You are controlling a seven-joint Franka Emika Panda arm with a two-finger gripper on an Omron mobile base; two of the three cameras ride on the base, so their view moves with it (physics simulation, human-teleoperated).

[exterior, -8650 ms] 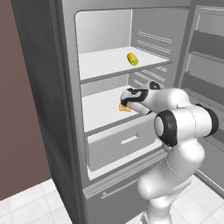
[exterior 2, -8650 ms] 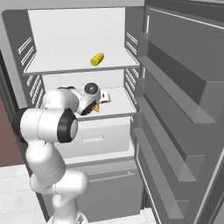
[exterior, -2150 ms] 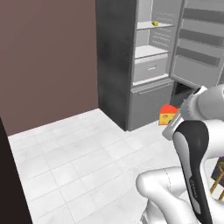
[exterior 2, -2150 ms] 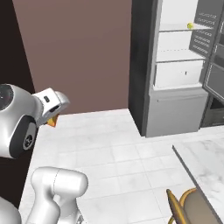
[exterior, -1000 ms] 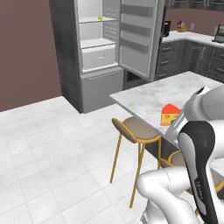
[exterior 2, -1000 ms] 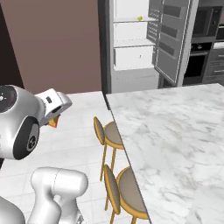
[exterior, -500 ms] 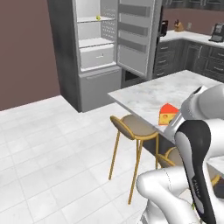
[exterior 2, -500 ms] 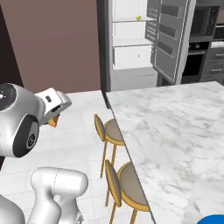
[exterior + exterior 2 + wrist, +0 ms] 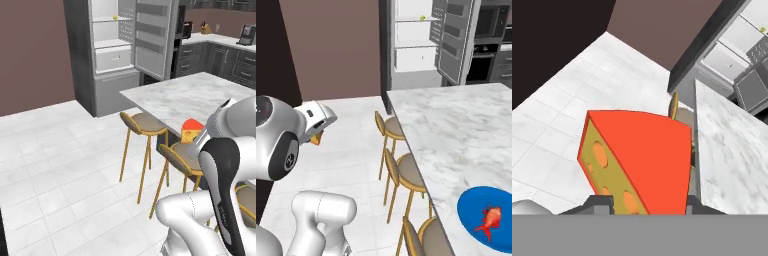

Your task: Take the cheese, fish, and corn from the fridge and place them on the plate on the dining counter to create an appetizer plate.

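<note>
We see cheese (image 9: 637,162) gripped in tool (image 9: 643,202), jaws closed narrow on wedge's sides, carried in air beside stools (image 9: 145,122), off desk's long edge. Cheese not yet on plate. Fish (image 9: 491,218) already lies on plate (image 9: 471,202), near desk (image 9: 456,125) edge closest to us. Corn (image 9: 115,17) sits on upper shelf of fridge (image 9: 112,55), door open, well apart from desk. We judge: one of three done, cheese in transit, corn trip left.
</note>
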